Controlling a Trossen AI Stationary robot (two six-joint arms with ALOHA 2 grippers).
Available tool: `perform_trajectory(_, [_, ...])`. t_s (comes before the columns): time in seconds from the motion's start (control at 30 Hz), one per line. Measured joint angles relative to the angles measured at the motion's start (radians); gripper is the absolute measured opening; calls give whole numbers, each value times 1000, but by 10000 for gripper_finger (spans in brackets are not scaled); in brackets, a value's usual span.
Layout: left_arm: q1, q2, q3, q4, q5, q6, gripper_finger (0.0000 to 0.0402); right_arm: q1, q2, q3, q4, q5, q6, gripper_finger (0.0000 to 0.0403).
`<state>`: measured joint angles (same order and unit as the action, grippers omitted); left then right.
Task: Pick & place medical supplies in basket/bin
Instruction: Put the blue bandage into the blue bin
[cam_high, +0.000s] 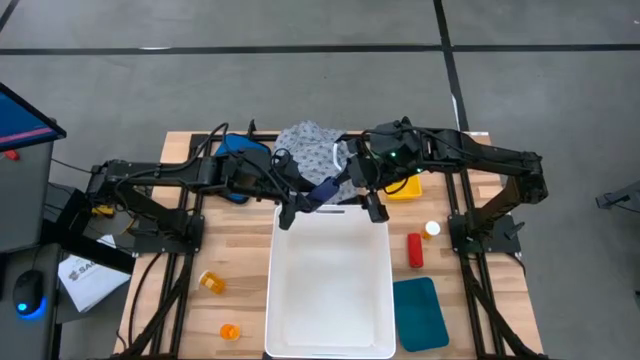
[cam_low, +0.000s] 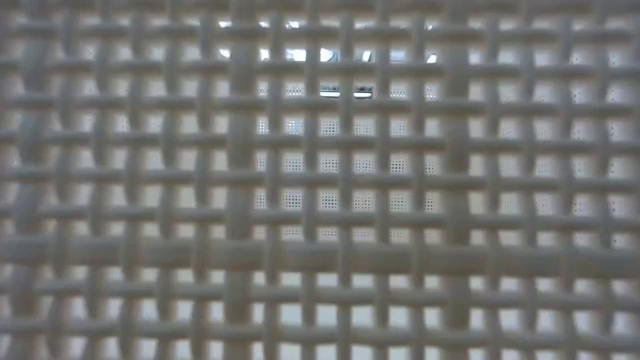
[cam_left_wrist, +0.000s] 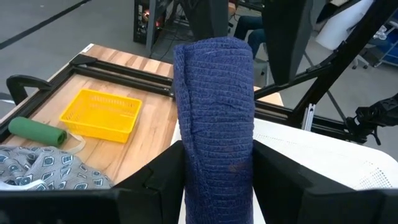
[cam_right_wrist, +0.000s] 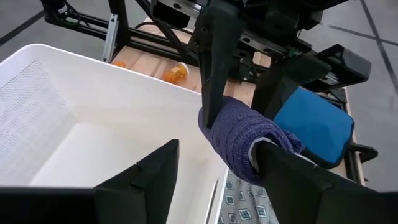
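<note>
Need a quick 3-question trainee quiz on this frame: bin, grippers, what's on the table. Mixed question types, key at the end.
1. True or false: the white bin already has supplies in it.
2. What is the left gripper shut on, above the bin's far rim? A) an orange pill bottle B) the dark blue bandage roll C) a red cylinder
3. Short answer: what lies right beside the green cylinder on the table?

Key:
1. False. No supplies show inside it.
2. B. The right gripper is closing on the roll.
3. The yellow basket.
</note>
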<state>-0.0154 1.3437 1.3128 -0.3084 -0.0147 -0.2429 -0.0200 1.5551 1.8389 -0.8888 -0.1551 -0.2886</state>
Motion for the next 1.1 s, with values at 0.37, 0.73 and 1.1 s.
perform_trajectory(0.37, [0,0,0,2,4,0,155,-1,0,0,2,4,0,73])
perform_trajectory(0.73, [-5,-15,4,-51,-5,56,155,23,-2,-2,-20,78,-26,18])
perform_trajectory(1.1, [4,-108,1,-271,-38,122,154,66,-53,37,-130,234,-20,5])
